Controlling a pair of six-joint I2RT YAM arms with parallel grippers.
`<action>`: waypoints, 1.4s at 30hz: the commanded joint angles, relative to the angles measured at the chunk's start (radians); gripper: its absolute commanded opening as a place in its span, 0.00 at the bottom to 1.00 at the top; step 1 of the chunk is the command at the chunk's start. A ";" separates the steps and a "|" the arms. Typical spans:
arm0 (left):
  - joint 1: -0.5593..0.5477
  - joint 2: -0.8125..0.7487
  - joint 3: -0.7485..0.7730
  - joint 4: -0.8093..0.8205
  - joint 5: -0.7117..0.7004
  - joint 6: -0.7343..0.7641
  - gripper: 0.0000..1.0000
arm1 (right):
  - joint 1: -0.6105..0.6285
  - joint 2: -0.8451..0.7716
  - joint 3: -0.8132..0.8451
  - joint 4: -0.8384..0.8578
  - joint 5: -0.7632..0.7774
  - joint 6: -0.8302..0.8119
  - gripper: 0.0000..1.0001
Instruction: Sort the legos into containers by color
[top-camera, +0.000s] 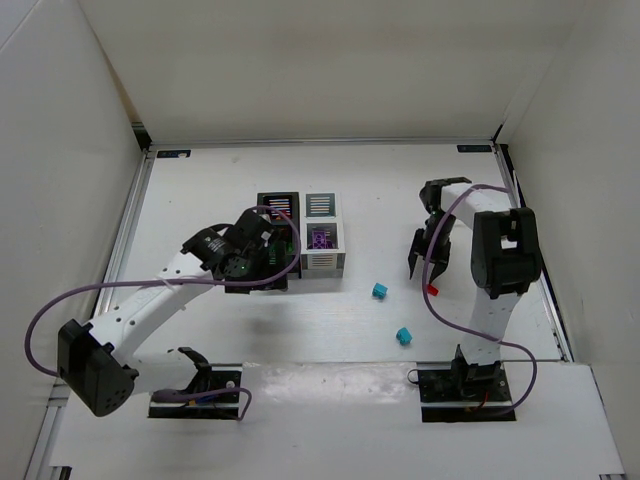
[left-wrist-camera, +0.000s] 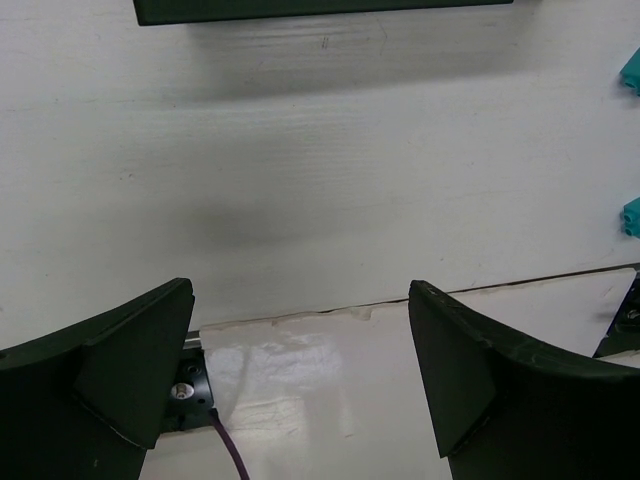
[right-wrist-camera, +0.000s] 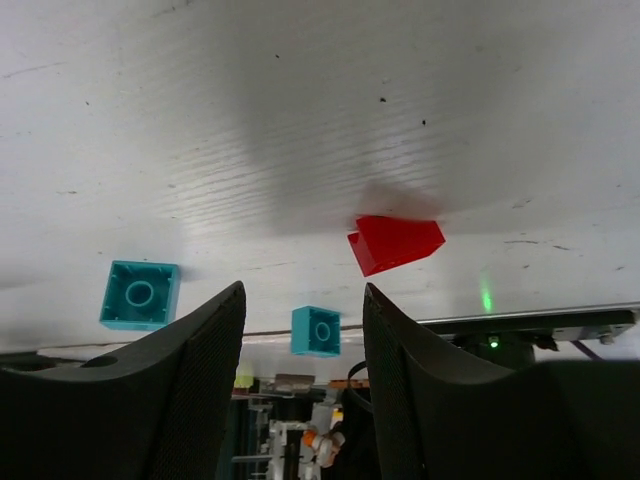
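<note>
Light is bright and even, falling from overhead and washing the white table (top-camera: 250, 180) and walls (top-camera: 60, 150) almost flat. Shadows are soft: a grey smudge mid-table in the left wrist view, and another just above the red brick (right-wrist-camera: 395, 243). The glossy front strip (left-wrist-camera: 300, 370) shows glare. The near fingers (left-wrist-camera: 130, 370) look dark and slightly soft. A green glint (right-wrist-camera: 487, 298) lies on the table.

No legible text or markings
</note>
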 joint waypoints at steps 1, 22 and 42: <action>0.005 -0.004 0.005 0.028 0.023 0.011 1.00 | -0.021 -0.054 -0.022 0.033 -0.055 0.066 0.54; 0.032 0.027 -0.009 0.046 0.057 0.028 1.00 | -0.092 -0.148 -0.081 0.202 0.127 -0.137 0.55; 0.032 0.082 0.002 0.062 0.095 0.035 1.00 | -0.050 -0.099 -0.121 0.003 0.103 -0.164 0.58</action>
